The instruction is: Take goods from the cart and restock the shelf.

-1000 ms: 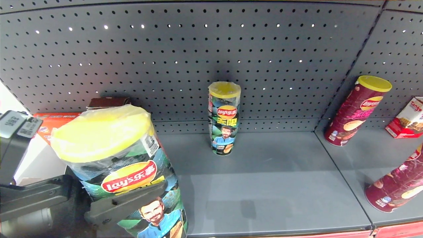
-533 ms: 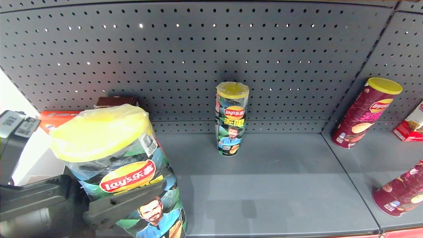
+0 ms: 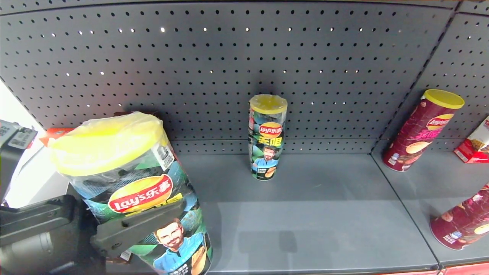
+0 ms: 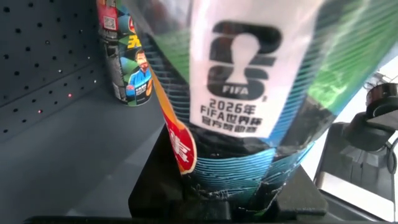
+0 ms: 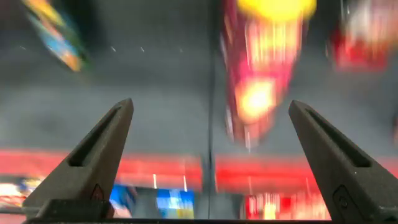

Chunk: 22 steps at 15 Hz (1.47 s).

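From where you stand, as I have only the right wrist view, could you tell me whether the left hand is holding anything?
Observer: Yes, the left hand is shut on a green-and-blue crisp tube with a yellow plastic lid, which leans slightly at the left front of the grey metal shelf board.
Operator: Is a matching one standing there?
Observer: Yes, one matching tube stands upright mid-shelf, against the grey perforated back panel.
Operator: Do the two touch?
Observer: No, bare shelf board lies between them.
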Available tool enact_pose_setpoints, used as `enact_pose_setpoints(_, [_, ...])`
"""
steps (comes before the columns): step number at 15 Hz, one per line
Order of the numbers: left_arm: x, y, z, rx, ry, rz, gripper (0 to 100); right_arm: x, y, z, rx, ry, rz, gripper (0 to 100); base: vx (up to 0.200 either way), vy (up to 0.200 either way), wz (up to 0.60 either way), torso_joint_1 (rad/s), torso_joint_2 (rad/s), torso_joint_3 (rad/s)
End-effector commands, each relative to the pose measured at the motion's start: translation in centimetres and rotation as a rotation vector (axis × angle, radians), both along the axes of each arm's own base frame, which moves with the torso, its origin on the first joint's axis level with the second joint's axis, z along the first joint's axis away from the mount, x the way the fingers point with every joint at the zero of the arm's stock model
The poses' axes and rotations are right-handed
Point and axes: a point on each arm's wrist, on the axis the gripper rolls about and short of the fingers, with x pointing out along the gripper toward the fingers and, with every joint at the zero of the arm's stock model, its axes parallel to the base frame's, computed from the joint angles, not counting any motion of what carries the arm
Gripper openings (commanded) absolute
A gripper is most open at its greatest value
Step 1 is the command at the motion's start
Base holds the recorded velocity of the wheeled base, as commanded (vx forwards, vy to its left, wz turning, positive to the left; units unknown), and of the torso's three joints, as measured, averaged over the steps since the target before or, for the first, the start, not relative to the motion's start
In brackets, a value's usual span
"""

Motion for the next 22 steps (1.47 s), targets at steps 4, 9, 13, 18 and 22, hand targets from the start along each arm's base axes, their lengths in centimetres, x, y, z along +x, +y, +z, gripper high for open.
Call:
enact_pose_setpoints(4, [0.6, -0.1, -0.6, 0.019, 0.022, -0.011, 0, 4.4, 0.9, 8.9, -0.086, 0.127, 0.434, 100, 0.0, 0.0, 0.0, 0.0, 0.0, 0.0])
enact_pose_setpoints(9, [0.7, -0.2, -0.7, 0.022, 0.03, -0.015, 0, 8.8, 4.5, 10.8, -0.153, 0.252, 0.77, 100, 0.0, 0.0, 0.0, 0.0, 0.0, 0.0])
enact_pose_setpoints(13, [0.9, -0.3, -0.8, 0.025, 0.036, -0.015, 0, 12.9, 8.3, 10.9, -0.179, 0.291, 0.815, 100, 0.0, 0.0, 0.0, 0.0, 0.0, 0.0])
enact_pose_setpoints(18, [1.0, -0.4, -1.0, 0.031, 0.046, -0.015, 0, 20.4, 11.8, 9.7, -0.172, 0.302, 0.674, 100, 0.0, 0.0, 0.0, 0.0, 0.0, 0.0])
enact_pose_setpoints(22, [1.1, -0.4, -1.0, 0.032, 0.048, -0.014, 0, 24.2, 13.9, 9.5, -0.164, 0.238, 0.681, 100, 0.0, 0.0, 0.0, 0.0, 0.0, 0.0])
